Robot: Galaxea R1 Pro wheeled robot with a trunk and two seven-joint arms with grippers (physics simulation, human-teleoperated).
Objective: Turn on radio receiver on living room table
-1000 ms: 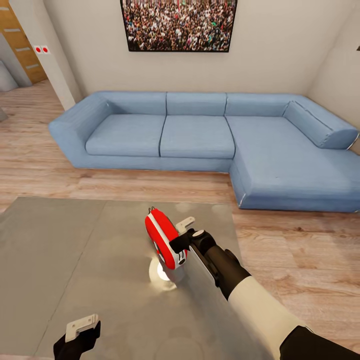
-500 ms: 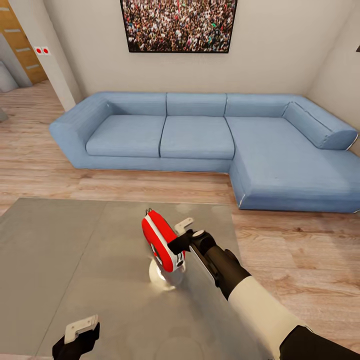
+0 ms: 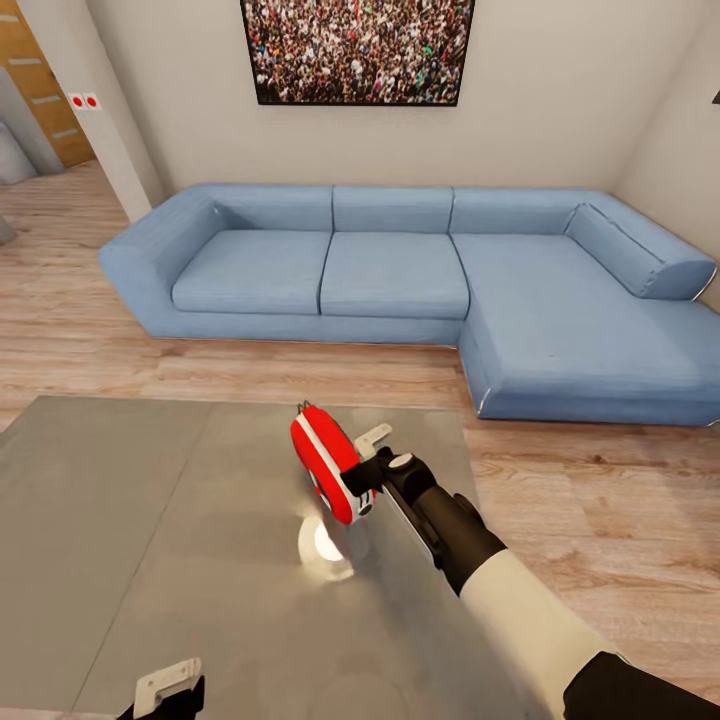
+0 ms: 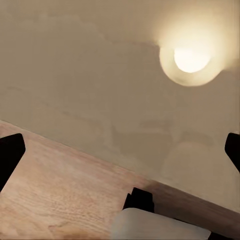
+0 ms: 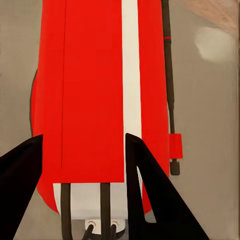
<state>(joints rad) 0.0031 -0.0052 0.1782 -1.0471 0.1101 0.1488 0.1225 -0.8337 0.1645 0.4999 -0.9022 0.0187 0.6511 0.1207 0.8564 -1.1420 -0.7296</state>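
The red radio receiver (image 3: pixel 325 465) with its white band is tilted above the grey table (image 3: pixel 120 500), over a bright lamp reflection. My right gripper (image 3: pixel 365 462) is shut on its near end, one white pad behind it and a dark finger (image 3: pixel 360 482) in front. In the right wrist view the red body (image 5: pixel 90 90) lies between the dark fingers (image 5: pixel 150 195), with the thin antenna (image 5: pixel 167 75) along one side. My left gripper (image 3: pixel 168 688) sits low at the table's near edge, open, its fingertips (image 4: pixel 10 155) wide apart over the table top (image 4: pixel 75 75).
A big blue L-shaped sofa (image 3: pixel 400 270) stands beyond the table across a strip of light wood floor (image 3: pixel 580 500). A crowd picture (image 3: pixel 357 50) hangs on the beige wall. The table edge and wood floor (image 4: pixel 55 200) lie under the left gripper.
The right gripper and the radio swayed slightly left, then rose a little and moved away from me. The left gripper sank lower in the head view.
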